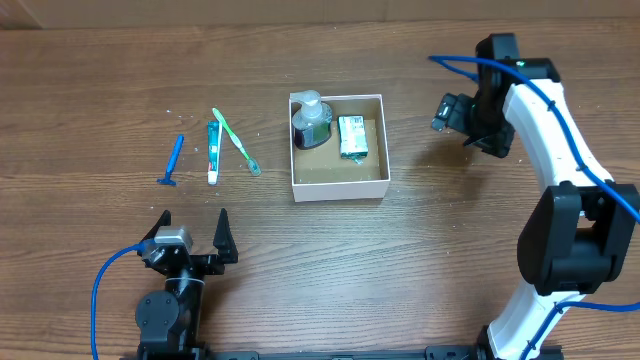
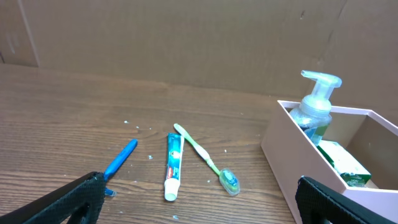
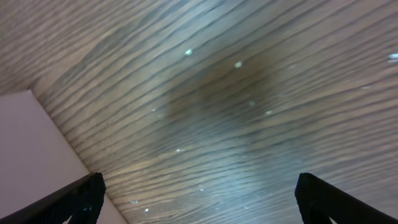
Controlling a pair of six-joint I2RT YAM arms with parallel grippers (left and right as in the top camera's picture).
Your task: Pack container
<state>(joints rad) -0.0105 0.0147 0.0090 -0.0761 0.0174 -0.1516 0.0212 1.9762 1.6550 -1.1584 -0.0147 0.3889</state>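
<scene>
Inside container (image 1: 338,188) sit soap bottle (image 1: 311,120) and green packet (image 1: 352,137); toothbrush (image 1: 235,140), toothpaste (image 1: 213,152), razor (image 1: 175,160) on bench (image 1: 450,250); left pincer (image 1: 192,230), right pincer (image 1: 452,112) both gape empty.

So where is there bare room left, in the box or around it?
Inside the container, the near strip of floor in front of the soap bottle and green packet is bare. Table between it and the right gripper is open. Crowded: toothpaste, toothbrush, razor.
</scene>
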